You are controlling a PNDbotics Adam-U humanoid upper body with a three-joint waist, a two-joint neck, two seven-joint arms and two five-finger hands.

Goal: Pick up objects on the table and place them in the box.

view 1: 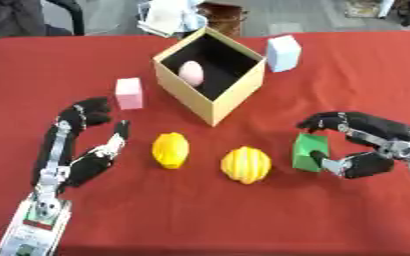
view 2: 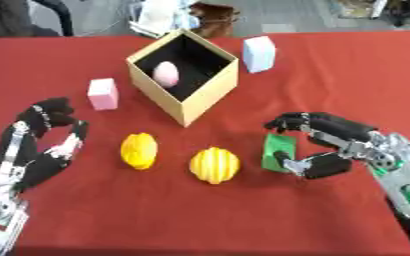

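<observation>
Done: pink egg in box.
Right hand: fingers curled round green block.
Left hand: relaxed, idle.
Left: two yellow fruits, pink block, pale blue block.

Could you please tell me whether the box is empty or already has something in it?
Not empty: the open-topped box holds one pink egg-shaped object against its black interior.

Head stereo pair, looking down (steeply), sharing table
</observation>
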